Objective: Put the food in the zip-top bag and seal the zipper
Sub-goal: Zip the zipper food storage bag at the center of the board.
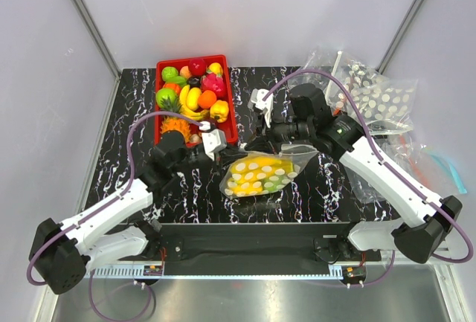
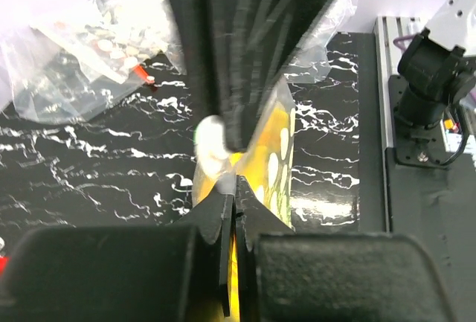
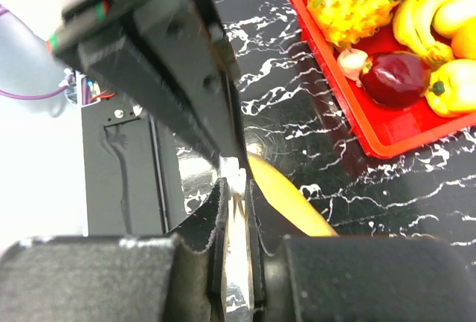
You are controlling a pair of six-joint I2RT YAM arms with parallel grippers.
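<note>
The dotted zip-top bag (image 1: 262,174) is held up over the black marbled table in front of the red tray, with yellow and green food showing through it. My left gripper (image 1: 222,151) is shut on the bag's mouth edge at its upper left. My right gripper (image 1: 250,143) is shut on the same edge, close beside it. In the left wrist view my left gripper (image 2: 234,185) pinches the clear edge, with the yellow-filled bag (image 2: 276,151) beyond. In the right wrist view my right gripper (image 3: 237,181) is clamped on the white zipper (image 3: 240,169), with a yellow fruit (image 3: 287,204) in the bag beside it.
The red tray (image 1: 233,117) at the back left holds several other toy fruits, with the spiky orange pineapple (image 1: 176,126) at its near end. A heap of spare dotted bags (image 1: 375,97) lies at the back right. A plain clear bag with a blue edge (image 1: 439,164) lies at the right.
</note>
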